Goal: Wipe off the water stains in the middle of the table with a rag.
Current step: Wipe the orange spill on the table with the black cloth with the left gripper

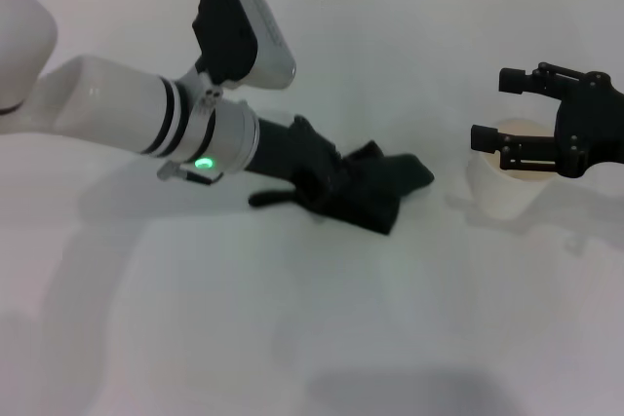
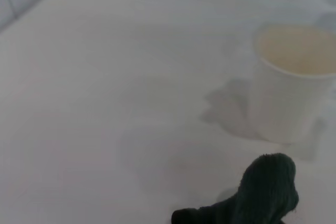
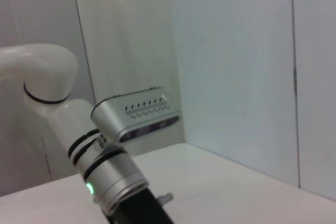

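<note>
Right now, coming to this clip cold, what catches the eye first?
The left gripper presses the black rag onto the middle of the white table. To its right stands a white paper cup, with the right gripper open, hovering beside it.

table [image 1: 409,65] smooth white, slightly glossy, soft shadows on it. rag [image 1: 366,187] soft dark cloth, fuzzy nap, matt, bunched. paper cup [image 2: 291,85] matt white, thin rolled rim. left arm shell [image 1: 117,109] glossy white plastic with black rings; wrist camera housing [image 3: 137,114] brushed silver metal look. left gripper [image 1: 312,177] and right gripper [image 1: 546,129] matt black plastic or metal, cannot tell which.
</note>
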Available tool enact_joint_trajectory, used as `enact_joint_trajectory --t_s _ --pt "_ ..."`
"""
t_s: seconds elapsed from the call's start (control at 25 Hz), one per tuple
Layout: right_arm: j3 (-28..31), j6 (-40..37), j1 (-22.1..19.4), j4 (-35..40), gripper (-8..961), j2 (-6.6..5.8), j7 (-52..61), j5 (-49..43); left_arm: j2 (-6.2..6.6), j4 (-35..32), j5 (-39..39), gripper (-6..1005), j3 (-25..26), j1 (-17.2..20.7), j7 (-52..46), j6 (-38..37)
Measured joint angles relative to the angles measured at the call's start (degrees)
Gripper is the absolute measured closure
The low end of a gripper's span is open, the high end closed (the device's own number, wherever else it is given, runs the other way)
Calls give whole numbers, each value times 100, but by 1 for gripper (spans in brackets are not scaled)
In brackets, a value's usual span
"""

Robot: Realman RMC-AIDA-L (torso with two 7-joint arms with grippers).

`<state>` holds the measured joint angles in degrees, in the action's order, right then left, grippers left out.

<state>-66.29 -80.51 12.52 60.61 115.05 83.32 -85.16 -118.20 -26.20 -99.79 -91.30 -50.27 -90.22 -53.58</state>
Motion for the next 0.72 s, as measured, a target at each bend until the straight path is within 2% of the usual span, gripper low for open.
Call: enact_joint_trajectory --t_s 0.28,0.72 --pt "2 28 4 -6 92 0 0 0 -5 -175 -350 917 -2 -164 1 444" --pt "26 105 11 -6 92 -2 2 -16 -82 -244 -476 914 -2 -259 59 542"
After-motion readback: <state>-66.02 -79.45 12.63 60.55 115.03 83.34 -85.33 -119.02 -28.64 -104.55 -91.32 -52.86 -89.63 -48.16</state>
